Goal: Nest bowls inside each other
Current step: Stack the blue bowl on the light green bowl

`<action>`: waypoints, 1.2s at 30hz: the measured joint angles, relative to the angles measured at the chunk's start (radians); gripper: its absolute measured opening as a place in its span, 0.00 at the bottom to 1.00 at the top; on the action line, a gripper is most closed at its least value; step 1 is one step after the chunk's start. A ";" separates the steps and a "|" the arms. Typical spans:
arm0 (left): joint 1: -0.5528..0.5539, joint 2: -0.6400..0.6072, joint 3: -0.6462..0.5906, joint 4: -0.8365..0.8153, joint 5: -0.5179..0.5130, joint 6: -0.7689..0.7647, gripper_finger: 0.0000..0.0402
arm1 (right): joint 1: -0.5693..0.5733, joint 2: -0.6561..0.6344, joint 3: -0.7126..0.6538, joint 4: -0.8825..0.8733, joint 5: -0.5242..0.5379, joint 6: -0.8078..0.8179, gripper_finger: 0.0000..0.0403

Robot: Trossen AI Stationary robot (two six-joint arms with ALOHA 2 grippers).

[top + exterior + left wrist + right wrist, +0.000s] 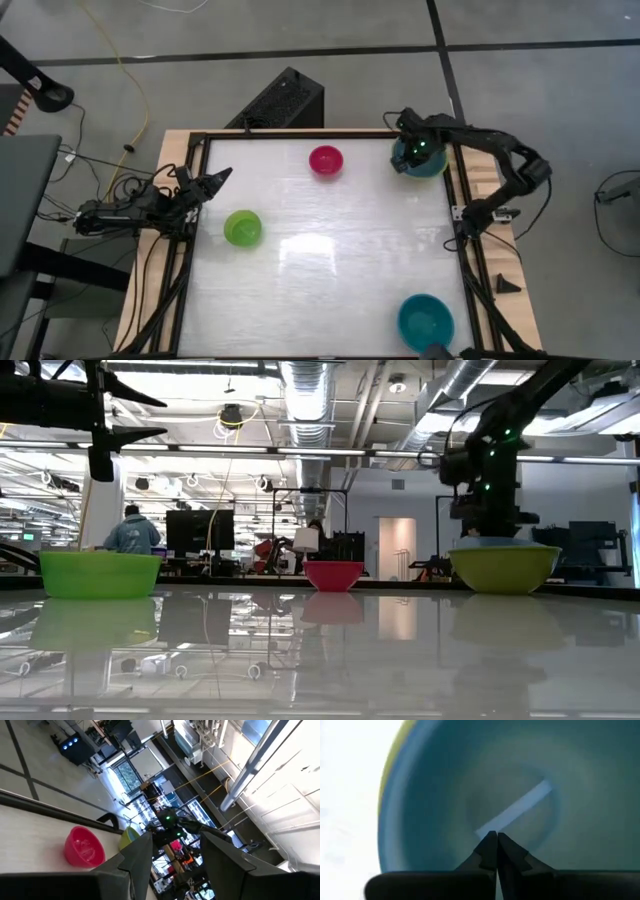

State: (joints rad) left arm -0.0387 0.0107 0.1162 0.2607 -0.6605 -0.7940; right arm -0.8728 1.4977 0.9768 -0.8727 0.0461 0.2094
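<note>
At the table's far right corner an olive-green bowl (505, 568) stands on its base with a light blue bowl (445, 785) nested in it. My right gripper (496, 836) is shut and points straight down into the blue bowl's hollow. A magenta-pink bowl (326, 160) stands at the far middle. A small bright green bowl (243, 228) is at the left, and a teal bowl (426, 322) is at the near right. Each rests on its base. My left gripper (222, 177) waits open at the table's left edge, raised and holding nothing. My right gripper has its shut fingertips (490, 845) pointing down over the inner floor (520, 805) of the light blue bowl. I cannot tell whether they touch it.
A black metal frame (455, 230) borders the white tabletop. The middle of the table between the bowls is bare. A black box (280, 100) sits on the floor beyond the far edge. A person (132, 532) stands far back in the room.
</note>
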 joint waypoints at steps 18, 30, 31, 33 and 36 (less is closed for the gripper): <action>0.000 0.000 0.000 0.000 0.010 -0.003 0.39 | 0.391 0.092 0.000 0.176 -0.224 0.246 0.04; 0.000 0.000 0.000 -0.001 0.010 0.004 0.39 | 0.742 0.094 0.000 0.622 -0.286 0.530 0.04; 0.000 0.000 0.000 -0.001 0.010 0.004 0.39 | 0.762 0.094 0.000 0.643 -0.287 0.550 0.04; 0.000 0.000 0.000 -0.001 0.009 0.004 0.39 | 0.797 0.094 0.000 0.668 -0.286 0.580 0.04; 0.000 0.000 0.000 -0.009 0.009 0.004 0.39 | 0.842 0.094 0.000 0.682 -0.284 0.614 0.04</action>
State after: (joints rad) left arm -0.0387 0.0109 0.1162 0.2516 -0.6518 -0.7898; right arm -0.0313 1.5913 0.9771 -0.1903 -0.2375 0.8233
